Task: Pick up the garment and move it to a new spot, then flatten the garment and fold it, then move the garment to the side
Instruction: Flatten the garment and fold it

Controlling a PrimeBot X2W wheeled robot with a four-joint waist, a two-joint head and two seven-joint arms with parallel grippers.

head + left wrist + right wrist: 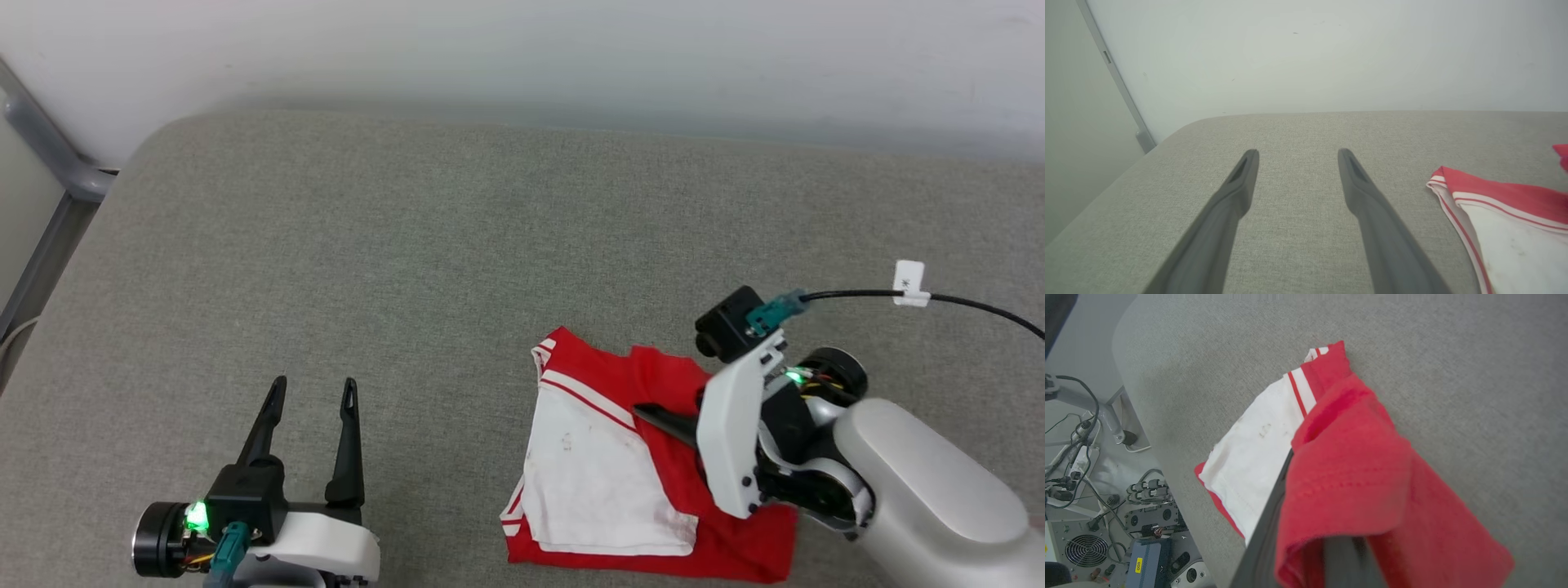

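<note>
The garment lies folded on the grey cloth-covered table, near its front edge and right of centre. A white sleeve panel faces up, with red body and striped trim around it. My right gripper reaches in from the right, shut on a fold of the garment's red cloth. That red cloth drapes over the gripper's dark finger and leaves one tip bare. My left gripper rests at the lower left, open and empty, well left of the garment. Between its spread fingers lies bare table, with the garment off to its right.
A pale wall runs along the table's far edge. A grey metal frame stands at the left corner. A black cable with a white tag trails right from my right wrist. Beyond the table's edge, electronics and cables sit on the floor.
</note>
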